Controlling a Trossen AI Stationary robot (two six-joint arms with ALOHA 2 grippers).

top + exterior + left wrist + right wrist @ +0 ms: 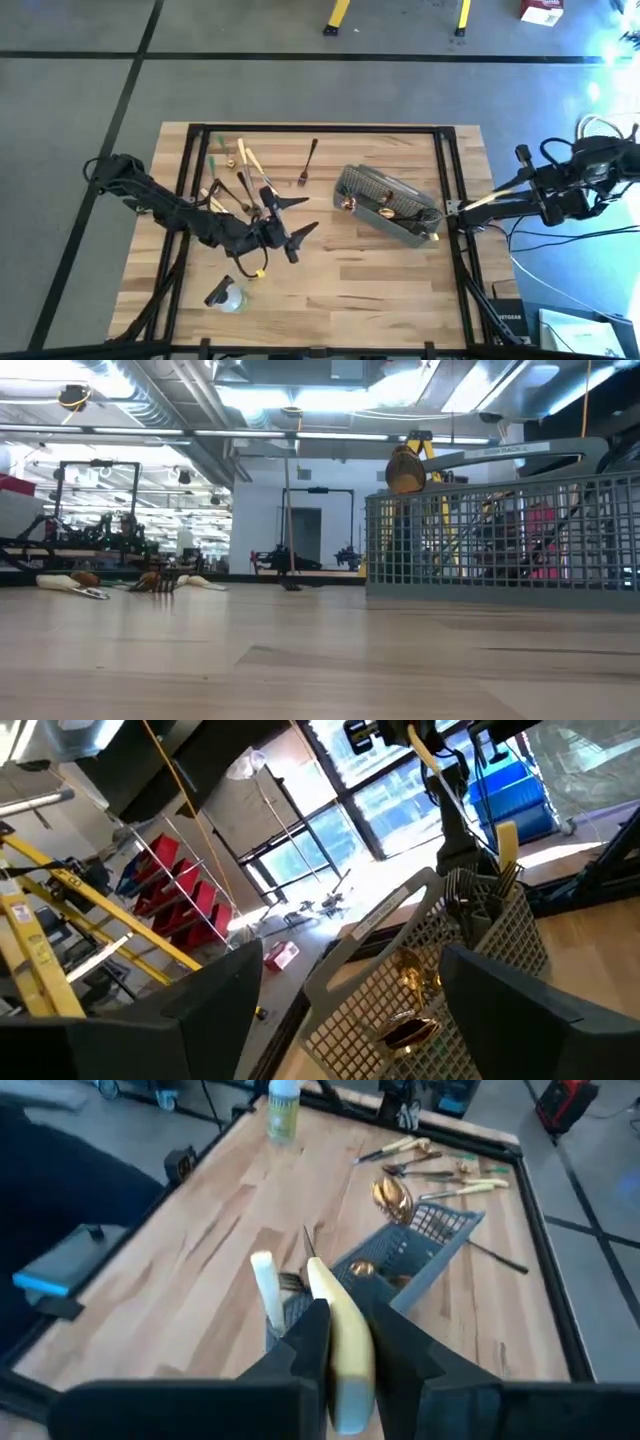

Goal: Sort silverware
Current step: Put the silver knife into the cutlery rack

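The grey wire-mesh basket (390,208) lies on the table right of centre, with a gold spoon (403,470) and a pale handle (262,1285) standing in it. Loose silverware (240,170) lies in a heap at the far left, and a black fork (307,165) lies apart from it. My right gripper (455,208) is at the basket's right end, shut on a pale tan utensil (340,1345). My left gripper (300,215) hovers open left of the basket, below the heap. Nothing is between its fingers (180,1020). My right gripper pinches the pale tan utensil's handle (335,1320) between its two fingers (300,1345). The utensil lies along the fingers, and its slim end (312,1268) points past the fingertips toward the basket. The fingers slant down from the table's right side. Whether that end touches the basket cannot be told.
A small clear bottle (228,295) lies near the table's front left. A black frame (450,170) runs around the wooden top (360,290). Bare wood lies in front of the basket and toward the near edge.
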